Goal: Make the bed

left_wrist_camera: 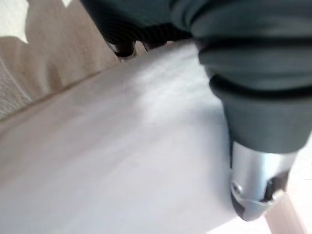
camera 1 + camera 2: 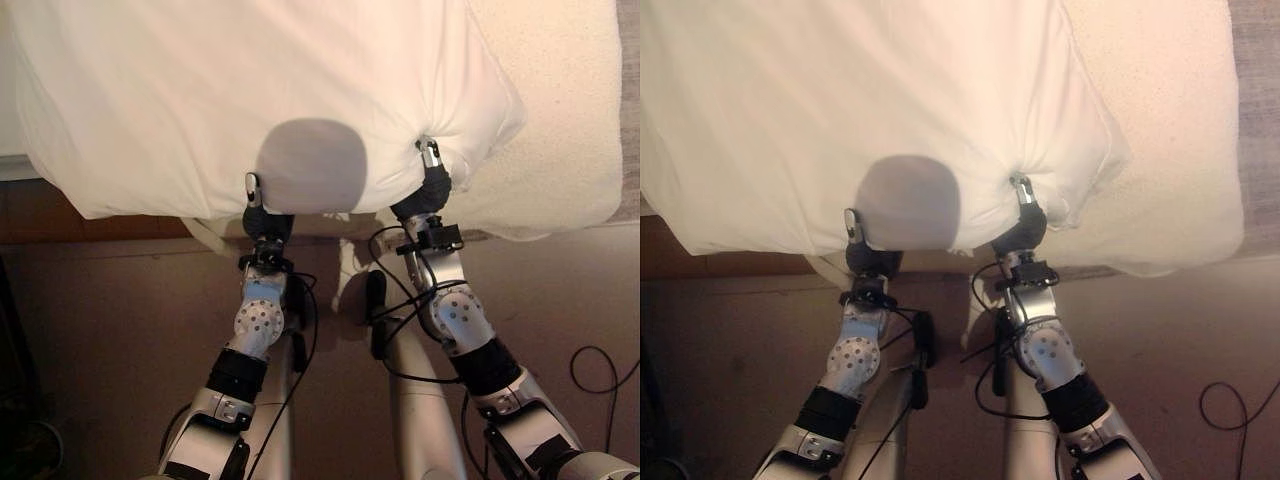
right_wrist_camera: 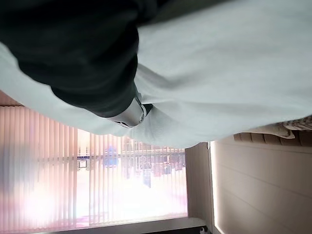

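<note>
We are working along the near edge of the bed, from our right across to our left. A white pillow is lying across the mattress, its near edge hanging slightly past the bed's side, over the brown floor. Our left hand is open at that near edge left of its middle: the thumb is showing on top of the cloth, while the fingers are tucked beneath it, but the hand is not pinching the fabric. Further right, our right hand is gripping the edge near the pillow's right corner, where the cloth is puckering around the thumb, which suggests a firm pinch. To the right of the pillow, the cream bedcover is lying flat and exposed.

To do this step well, we are judging that both hands should be moving together, keeping level so the pillow does not twist or sag between them. We should be lifting it enough to clear the cover instead of dragging it, so the cover underneath is not rucking up.
</note>
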You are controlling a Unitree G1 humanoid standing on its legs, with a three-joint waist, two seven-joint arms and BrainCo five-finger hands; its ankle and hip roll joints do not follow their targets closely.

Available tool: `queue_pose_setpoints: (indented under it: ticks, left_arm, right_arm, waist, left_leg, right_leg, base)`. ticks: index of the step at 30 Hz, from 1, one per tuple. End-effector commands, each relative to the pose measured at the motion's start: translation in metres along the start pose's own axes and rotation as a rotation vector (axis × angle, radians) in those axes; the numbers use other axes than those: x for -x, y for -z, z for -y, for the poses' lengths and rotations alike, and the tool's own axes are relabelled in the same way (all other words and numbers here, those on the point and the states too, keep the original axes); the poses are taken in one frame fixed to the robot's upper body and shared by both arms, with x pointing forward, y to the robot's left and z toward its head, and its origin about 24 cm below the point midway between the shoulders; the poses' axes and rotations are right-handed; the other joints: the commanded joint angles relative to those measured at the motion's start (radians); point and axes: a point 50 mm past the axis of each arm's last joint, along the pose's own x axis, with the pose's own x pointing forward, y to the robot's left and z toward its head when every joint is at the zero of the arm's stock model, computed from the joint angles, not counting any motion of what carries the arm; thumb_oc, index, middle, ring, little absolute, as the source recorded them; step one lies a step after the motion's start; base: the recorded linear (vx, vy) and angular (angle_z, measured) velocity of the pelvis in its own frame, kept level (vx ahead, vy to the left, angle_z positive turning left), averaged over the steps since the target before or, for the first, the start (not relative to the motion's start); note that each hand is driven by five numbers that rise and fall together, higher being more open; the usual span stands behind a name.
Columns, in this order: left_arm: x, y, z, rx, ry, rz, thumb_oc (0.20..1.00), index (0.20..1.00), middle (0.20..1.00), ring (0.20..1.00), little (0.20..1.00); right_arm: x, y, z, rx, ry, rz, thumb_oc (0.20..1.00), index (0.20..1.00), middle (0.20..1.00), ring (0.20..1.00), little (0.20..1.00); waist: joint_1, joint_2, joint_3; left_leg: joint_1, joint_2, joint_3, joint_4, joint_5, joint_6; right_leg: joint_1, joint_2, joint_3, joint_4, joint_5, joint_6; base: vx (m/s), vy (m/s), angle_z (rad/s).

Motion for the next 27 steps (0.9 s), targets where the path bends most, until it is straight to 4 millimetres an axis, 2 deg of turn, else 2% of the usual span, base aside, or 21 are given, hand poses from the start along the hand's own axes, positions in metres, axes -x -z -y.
queue_pose_setpoints:
  ticks: [1,3,7,8,9,10,14,16,17,18,27]
  left_arm:
    - [0.001,-0.022,0.005,0.008,0.052,0.121,1.000,1.000,1.000,1.000,1.000]
    - [0.002,-0.026,0.003,0.000,0.045,0.139,1.000,1.000,1.000,1.000,1.000]
    - [0.004,-0.051,0.000,-0.021,0.030,0.247,1.000,1.000,1.000,1.000,1.000]
    - [0.004,-0.051,0.000,-0.021,0.030,0.247,1.000,1.000,1.000,1.000,1.000]
    - [0.004,-0.062,-0.003,-0.047,0.012,0.284,1.000,1.000,1.000,1.000,1.000]
    - [0.004,-0.062,-0.003,-0.047,0.012,0.285,1.000,1.000,1.000,1.000,1.000]
    - [0.006,-0.092,-0.012,-0.139,-0.075,0.386,1.000,1.000,1.000,1.000,1.000]
    - [0.006,-0.096,-0.012,-0.150,-0.082,0.404,1.000,1.000,1.000,1.000,1.000]
    - [0.007,-0.104,-0.013,-0.172,-0.099,0.432,1.000,1.000,1.000,1.000,1.000]
    - [0.011,-0.120,-0.017,-0.200,-0.146,0.496,1.000,1.000,1.000,1.000,1.000]
    - [0.025,-0.163,-0.034,-0.261,-0.348,0.662,1.000,1.000,1.000,1.000,1.000]
  right_arm:
    - [0.016,0.001,-0.018,-0.048,-0.135,0.029,0.200,0.200,0.200,0.200,0.200]
    - [0.017,0.000,-0.017,-0.045,-0.132,0.035,0.200,0.200,0.200,0.200,0.200]
    - [0.018,-0.004,-0.019,-0.031,-0.136,0.041,0.200,0.200,0.200,0.200,0.200]
    - [0.018,-0.004,-0.019,-0.031,-0.136,0.041,0.200,0.200,0.200,0.200,0.200]
    - [0.018,-0.006,-0.018,-0.019,-0.129,0.046,0.200,0.200,0.200,0.200,0.200]
    - [0.018,-0.006,-0.018,-0.019,-0.129,0.045,0.200,0.200,0.200,0.200,0.200]
    - [0.022,-0.008,-0.016,-0.004,-0.104,0.050,0.200,0.200,0.200,0.200,0.200]
    - [0.022,-0.009,-0.016,-0.003,-0.103,0.051,0.200,0.200,0.200,0.200,0.200]
    - [0.023,-0.010,-0.016,-0.001,-0.098,0.054,0.200,0.200,0.200,0.200,0.200]
    - [0.023,-0.013,-0.015,0.008,-0.090,0.068,0.200,0.200,0.200,0.200,0.200]
    - [0.030,-0.018,-0.009,0.036,-0.014,0.070,0.200,0.200,0.200,0.200,0.200]
  waist:
    - [-0.004,0.017,-0.111]
    - [-0.004,0.018,-0.112]
    - [0.002,0.021,-0.113]
    - [0.002,0.021,-0.113]
    - [0.006,0.023,-0.113]
    - [0.006,0.023,-0.113]
    - [0.010,0.034,-0.114]
    - [0.010,0.035,-0.113]
    - [0.010,0.038,-0.111]
    - [0.013,0.043,-0.110]
    - [0.020,0.066,-0.108]
  left_leg:
    - [-0.037,-0.023,0.005,-0.002,-0.015,0.020]
    - [-0.036,-0.023,0.004,-0.005,-0.015,0.021]
    - [-0.036,-0.022,0.002,-0.010,-0.014,0.020]
    - [-0.035,-0.022,0.002,-0.011,-0.014,0.020]
    - [-0.034,-0.023,0.001,-0.012,-0.012,0.017]
    - [-0.034,-0.023,0.001,-0.011,-0.012,0.017]
    - [-0.031,-0.023,-0.001,-0.015,-0.009,0.015]
    - [-0.030,-0.022,-0.002,-0.016,-0.009,0.014]
    - [-0.031,-0.022,-0.001,-0.011,-0.008,0.013]
    - [-0.023,-0.024,-0.002,-0.019,-0.007,0.013]
    - [-0.009,-0.022,-0.002,-0.032,0.002,0.004]
  right_leg:
    - [-0.023,0.014,0.016,-0.049,0.049,0.080]
    - [-0.022,0.014,0.015,-0.051,0.049,0.081]
    - [-0.021,0.015,0.013,-0.052,0.048,0.081]
    - [-0.021,0.015,0.013,-0.053,0.048,0.081]
    - [-0.020,0.014,0.011,-0.051,0.047,0.082]
    - [-0.021,0.014,0.011,-0.051,0.047,0.082]
    - [-0.014,0.013,0.006,-0.051,0.040,0.081]
    - [-0.013,0.013,0.005,-0.052,0.040,0.081]
    - [-0.012,0.012,0.005,-0.049,0.041,0.080]
    - [-0.007,0.010,0.004,-0.054,0.042,0.083]
    - [0.011,0.005,0.002,-0.063,0.038,0.082]
  base:
    - [0.00,0.000,0.00]
    - [0.00,0.000,0.00]
    - [0.00,0.000,0.00]
    - [0.00,0.000,0.00]
    - [0.00,0.000,0.00]
    - [0.00,0.000,0.00]
    - [0.00,0.000,0.00]
    - [0.00,0.000,0.00]
    - [0.00,0.000,0.00]
    - [0.00,0.000,0.00]
    - [0.00,-0.005,-0.01]
